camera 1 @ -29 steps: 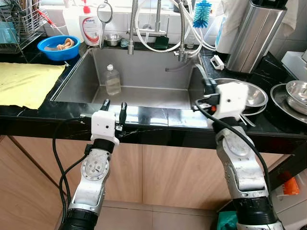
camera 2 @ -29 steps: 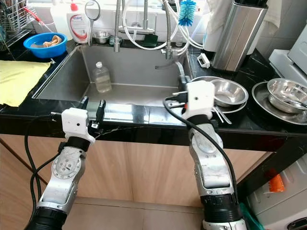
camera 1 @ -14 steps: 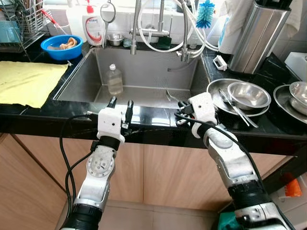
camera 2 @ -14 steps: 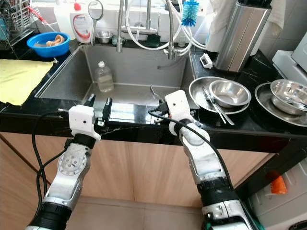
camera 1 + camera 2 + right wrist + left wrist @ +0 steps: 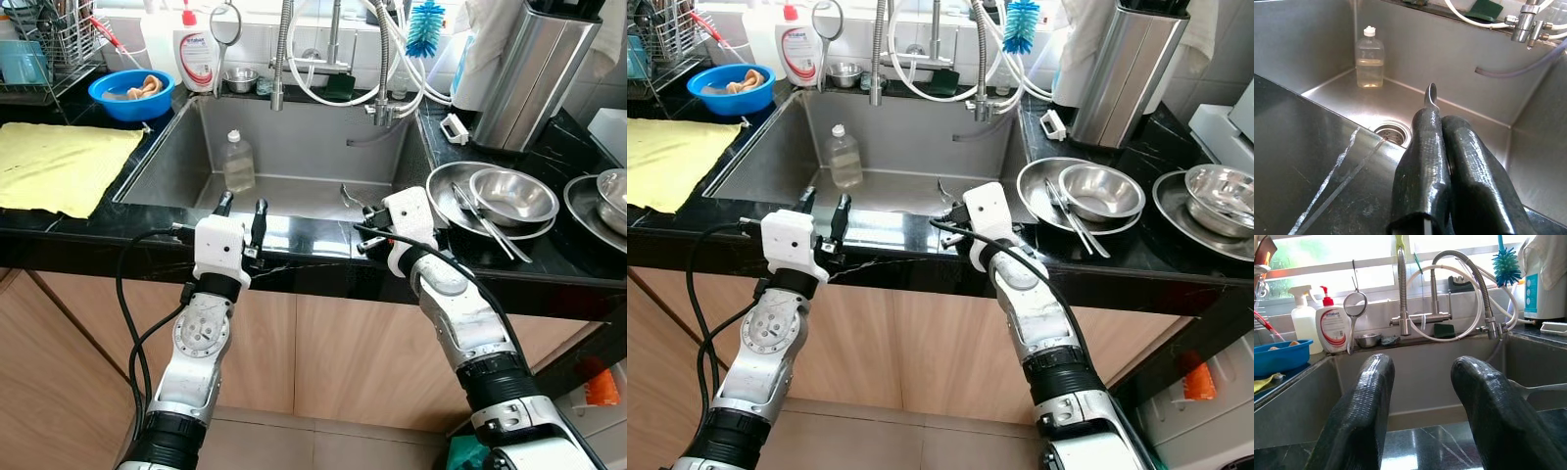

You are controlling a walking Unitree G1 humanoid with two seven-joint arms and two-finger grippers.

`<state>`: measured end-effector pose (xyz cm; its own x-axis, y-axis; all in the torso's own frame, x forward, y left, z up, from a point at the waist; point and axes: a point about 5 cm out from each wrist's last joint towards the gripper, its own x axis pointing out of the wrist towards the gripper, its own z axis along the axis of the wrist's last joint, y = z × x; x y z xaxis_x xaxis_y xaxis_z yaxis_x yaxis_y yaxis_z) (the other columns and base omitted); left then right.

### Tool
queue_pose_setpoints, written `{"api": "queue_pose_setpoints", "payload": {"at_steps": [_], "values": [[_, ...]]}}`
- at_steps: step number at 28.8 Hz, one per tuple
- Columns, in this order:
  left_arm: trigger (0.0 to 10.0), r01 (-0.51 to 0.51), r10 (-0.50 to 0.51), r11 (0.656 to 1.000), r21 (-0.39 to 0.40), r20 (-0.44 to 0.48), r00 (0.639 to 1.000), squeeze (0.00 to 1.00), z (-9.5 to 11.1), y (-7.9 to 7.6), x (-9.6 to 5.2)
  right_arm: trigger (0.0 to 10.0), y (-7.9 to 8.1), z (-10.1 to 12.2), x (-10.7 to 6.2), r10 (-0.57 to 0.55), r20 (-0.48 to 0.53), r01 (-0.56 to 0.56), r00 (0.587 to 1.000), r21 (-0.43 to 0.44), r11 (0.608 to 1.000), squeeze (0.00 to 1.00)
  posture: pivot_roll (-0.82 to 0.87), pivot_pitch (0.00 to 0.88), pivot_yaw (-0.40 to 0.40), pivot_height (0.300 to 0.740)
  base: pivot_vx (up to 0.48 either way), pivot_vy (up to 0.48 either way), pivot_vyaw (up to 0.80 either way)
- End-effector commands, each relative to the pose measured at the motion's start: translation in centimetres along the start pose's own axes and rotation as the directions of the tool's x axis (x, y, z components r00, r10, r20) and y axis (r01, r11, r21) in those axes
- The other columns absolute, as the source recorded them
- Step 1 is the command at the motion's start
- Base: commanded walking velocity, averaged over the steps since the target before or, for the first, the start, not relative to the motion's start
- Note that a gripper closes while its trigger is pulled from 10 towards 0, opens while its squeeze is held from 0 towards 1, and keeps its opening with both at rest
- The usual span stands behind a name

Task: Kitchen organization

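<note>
Likely light, stiff and slippery: thin metal utensil (image 5: pixel 1431 94) pinched in right hand (image 5: pixel 1442 122) over sink (image 5: pixel 304 162); left hand (image 5: pixel 240 208) spread at counter (image 5: pixel 294 257) front edge.

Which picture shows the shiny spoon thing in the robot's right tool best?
The right wrist view: the right tool is shut on the metal utensil, whose tip pokes out just past the fingers, over the sink. In the eye views it is a thin sliver above the sink's front edge.
</note>
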<state>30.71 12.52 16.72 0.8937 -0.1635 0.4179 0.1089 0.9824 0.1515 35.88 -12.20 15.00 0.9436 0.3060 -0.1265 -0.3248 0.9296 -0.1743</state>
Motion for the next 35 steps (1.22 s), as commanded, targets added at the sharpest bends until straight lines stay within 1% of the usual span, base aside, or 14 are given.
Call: {"api": "queue_pose_setpoints", "payload": {"at_steps": [1,3,4,5,6,14,17,18,19,24,25,26,29,35], "values": [[10.0,0.006,-0.006,1.000,0.007,0.001,1.000,0.00,0.0,-0.2,0.1,10.0,-0.5,0.5,0.1,-0.025,0.019,0.025,0.999,0.007,1.000,0.00,-0.14,0.000,-0.011,0.706,0.000,0.000,0.00],[10.0,0.008,-0.008,1.000,0.008,0.001,1.000,0.00,0.0,-0.2,0.1,10.0,-0.5,0.4,0.1,-0.026,0.018,0.026,1.000,0.004,1.000,0.00,-0.14,0.000,-0.007,0.706,0.000,0.000,0.00],[10.0,0.013,-0.013,1.000,0.010,0.001,1.000,0.00,0.0,-0.2,0.1,10.0,-0.5,0.4,0.1,-0.029,0.022,0.029,0.999,0.005,1.000,0.83,-0.14,0.000,-0.004,0.706,0.000,0.000,0.00],[10.0,0.018,-0.018,1.000,0.013,0.001,1.000,0.00,0.0,-0.2,0.0,10.0,-0.5,0.3,0.1,-0.031,0.025,0.031,0.999,0.010,0.999,0.83,-0.14,0.000,-0.004,0.706,0.000,0.000,0.00],[10.0,0.018,-0.018,1.000,0.013,0.001,1.000,0.00,0.0,-0.1,0.0,10.0,-0.4,0.4,0.0,-0.033,0.028,0.032,0.999,0.011,0.999,1.00,-0.14,0.000,-0.003,0.706,0.000,0.000,0.00],[10.0,0.010,-0.010,1.000,0.022,-0.001,1.000,0.00,-0.1,0.3,0.0,10.0,-0.2,0.7,0.2,-0.042,0.049,0.041,0.998,0.014,0.999,1.00,-0.13,0.000,0.000,0.706,0.000,0.000,0.00],[10.0,0.012,-0.012,1.000,0.023,0.000,1.000,0.00,-0.1,0.3,-0.1,10.0,-0.2,0.7,0.2,-0.044,0.059,0.044,0.997,0.005,0.999,0.95,-0.13,0.000,0.001,0.706,0.000,0.000,0.00],[10.0,0.016,-0.016,1.000,0.024,0.001,1.000,0.00,0.0,0.2,-0.2,10.0,-0.1,1.0,0.1,-0.046,0.076,0.048,0.996,-0.022,0.999,0.39,-0.14,0.000,0.002,0.706,0.000,0.000,0.00],[10.0,0.017,-0.017,1.000,0.024,0.002,1.000,0.00,0.0,0.2,-0.1,10.0,-0.1,1.0,0.1,-0.052,0.082,0.054,0.995,-0.031,0.998,0.00,-0.14,0.000,0.002,0.706,0.000,0.000,0.00],[10.0,0.022,-0.022,1.000,0.023,0.001,1.000,0.00,-0.1,0.1,-0.2,10.0,0.0,1.6,-0.7,-0.097,0.162,0.113,0.982,-0.093,0.989,0.00,-0.13,0.000,-0.001,0.706,0.000,0.000,0.00],[10.0,0.025,-0.025,0.999,0.023,-0.001,1.000,0.00,-0.1,0.0,-0.3,10.0,-0.1,1.8,-1.5,-0.145,0.212,0.165,0.966,-0.083,0.983,0.00,-0.13,0.000,-0.003,0.706,0.000,0.000,0.00],[10.0,0.025,-0.025,0.999,0.023,-0.001,1.000,0.00,-0.1,0.0,-0.3,10.0,-0.1,1.8,-1.5,-0.145,0.212,0.165,0.966,-0.083,0.983,0.00,-0.13,0.000,-0.003,0.706,0.000,0.000,0.00],[10.0,0.015,-0.015,1.000,0.024,-0.002,1.000,0.00,0.0,0.3,-0.3,10.0,-0.2,0.6,-3.5,-0.211,0.215,0.232,0.954,-0.078,0.970,0.00,-0.14,0.000,-0.002,0.706,0.000,0.000,0.00],[10.0,0.011,-0.011,1.000,0.024,-0.022,1.000,0.00,-0.4,0.3,-0.8,10.0,-0.7,0.0,-5.3,-0.263,0.249,0.291,0.932,-0.080,0.953,0.00,-0.15,0.000,-0.001,0.706,0.000,0.000,0.00]]}}
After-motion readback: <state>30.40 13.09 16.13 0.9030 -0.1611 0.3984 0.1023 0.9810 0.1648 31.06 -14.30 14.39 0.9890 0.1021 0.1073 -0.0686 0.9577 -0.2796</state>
